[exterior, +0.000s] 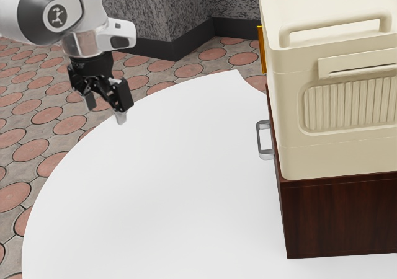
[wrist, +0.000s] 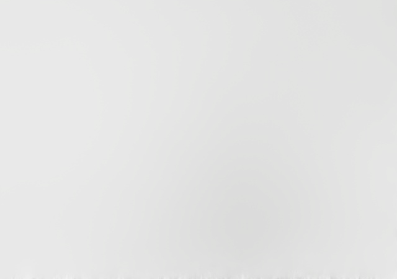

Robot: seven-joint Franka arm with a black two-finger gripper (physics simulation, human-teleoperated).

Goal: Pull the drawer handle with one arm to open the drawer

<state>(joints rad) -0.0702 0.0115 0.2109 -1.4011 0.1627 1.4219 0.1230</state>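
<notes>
Hand [exterior: 106,114] open, fingers apart, nothing between them, near the rim of the white bench [exterior: 155,186]. Metal handle [exterior: 259,141] well apart from it, toward the exterior view's right, on the dark wooden cabinet [exterior: 338,220] beneath a cream box [exterior: 341,158].

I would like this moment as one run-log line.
gripper open, empty | metal drawer handle untouched | cream box on wooden cabinet | pull not begun

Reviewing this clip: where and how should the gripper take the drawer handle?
By the middle of its outer bar, probably, coming from the exterior view's left: the handle stands out from the dark wood cabinet on that side, and the gap behind its bar looks open for a finger.
</notes>
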